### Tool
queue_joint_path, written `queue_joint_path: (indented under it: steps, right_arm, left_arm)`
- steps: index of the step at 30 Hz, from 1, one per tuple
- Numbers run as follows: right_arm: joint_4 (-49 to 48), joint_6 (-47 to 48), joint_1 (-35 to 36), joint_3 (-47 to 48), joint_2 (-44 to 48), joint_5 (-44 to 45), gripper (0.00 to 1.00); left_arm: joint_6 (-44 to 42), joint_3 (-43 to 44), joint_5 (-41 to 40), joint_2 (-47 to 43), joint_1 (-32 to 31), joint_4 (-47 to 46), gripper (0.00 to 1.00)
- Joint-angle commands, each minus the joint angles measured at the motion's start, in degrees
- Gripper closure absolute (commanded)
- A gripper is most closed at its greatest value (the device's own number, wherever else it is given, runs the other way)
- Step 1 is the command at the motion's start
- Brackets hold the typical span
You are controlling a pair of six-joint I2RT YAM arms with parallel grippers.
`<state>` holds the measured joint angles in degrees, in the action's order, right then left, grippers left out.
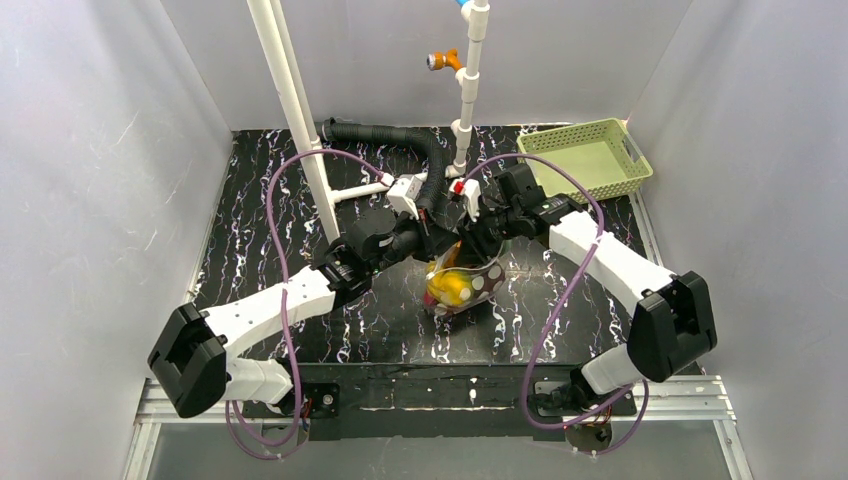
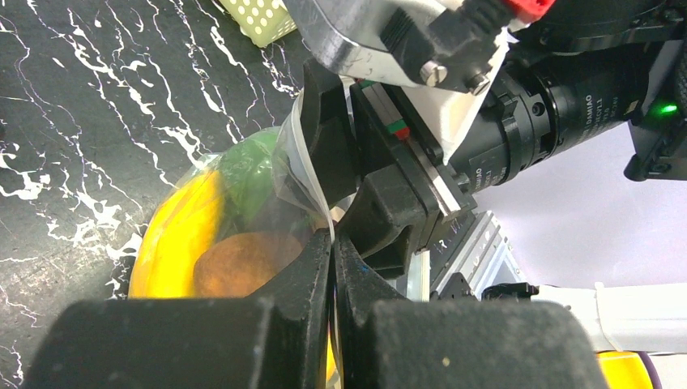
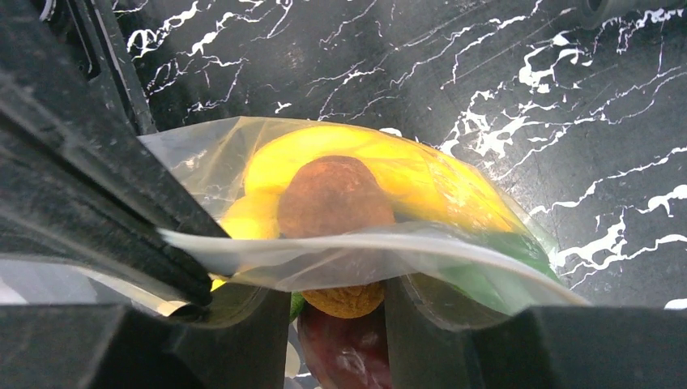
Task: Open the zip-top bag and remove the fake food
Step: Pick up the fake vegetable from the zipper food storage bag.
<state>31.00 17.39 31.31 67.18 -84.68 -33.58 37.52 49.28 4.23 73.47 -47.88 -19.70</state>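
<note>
Beneath both grippers, a black table [image 1: 260, 200] veined in white. Well apart from the right gripper [image 3: 338, 288], off toward its outer side, a pale green perforated basket [image 1: 585, 160].

Directly under the two grippers where they meet: the zip-top bag [image 1: 470, 283] — clear, printed with pale dots, bulging with fake food [image 1: 450, 288].

Left gripper [image 2: 333, 243]: fingers pressed together, pinching a fold of the bag's clear film right at the tips. Right gripper: spread part-way, with a plain gap between the fingers. Bag's top strip stretched across just past both fingertips and lying against them; cannot tell whether caught. Just beside the left gripper, tips close enough to crowd the same stretch of rim.

Inside the bag, past the fingertips:
- yellow banana [image 3: 429, 182], curved along the wall farthest from the right gripper
- green ball [image 2: 247, 166], just beside the right gripper's finger, pressed against the film
- orange-brown piece [image 3: 332, 198], in front of the banana, in line with the right gripper's gap
- dark red piece [image 3: 344, 352], glossy, low in that same gap between the fingers — too little visible to name further
</note>
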Motion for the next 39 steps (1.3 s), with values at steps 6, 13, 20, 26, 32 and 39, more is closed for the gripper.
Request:
queue_joint_path:
  steps: [6,13,20,26,32,39]
  right_arm:
    - [1.54,5.13,-1.21,-0.83,7.3,-9.51,0.92]
    - [7.78,11.69,-2.7,-0.33,10.24,-15.53,0.95]
    - [12.04,15.98,-7.03,0.27,12.91,-19.81,0.95]
    - [11.71,15.71,-11.14,-0.06,14.77,-23.02,0.97]
    - [12.76,14.62,-16.19,1.52,15.25,-32.07,0.97]
    - [14.83,14.12,-21.68,3.87,16.31,-38.98,0.97]
  left_arm:
    - [-1.17,-0.68,-2.22,-3.43,-0.38,-1.0,1.0]
    - [-1.38,-0.59,-3.03,-4.17,-0.4,-0.76,1.0]
    - [-1.7,-0.71,-3.4,-4.45,-0.38,-0.44,1.0]
    - [-1.77,-0.55,-3.12,-4.02,-0.38,-0.25,1.0]
    - [-1.82,-0.48,-2.88,-3.6,-0.38,-0.13,1.0]
    - [-1.92,-0.84,-3.04,-3.63,-0.4,0.08,1.0]
